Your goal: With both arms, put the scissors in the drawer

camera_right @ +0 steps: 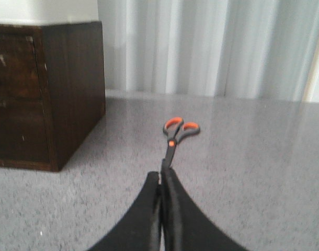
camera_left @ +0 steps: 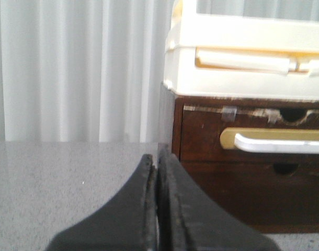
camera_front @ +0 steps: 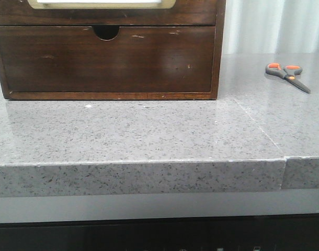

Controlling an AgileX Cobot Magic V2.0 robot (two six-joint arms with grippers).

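Scissors — one pair — lie flat; both claws, left and right, pressed closed, empty.

Three cameras around the wooden cabinet: one fixed in front, one on each wrist.

The front view looks straight at the cabinet's face from low and close over the grey counter, cutting off the cabinet's upper part. The left wrist view sits low, left of the cabinet, facing its front obliquely past the left gripper. The right wrist view sits low, right of the cabinet, facing the curtain. All three share the cabinet and counter; front and right wrist also share the scissors lying right of the cabinet.
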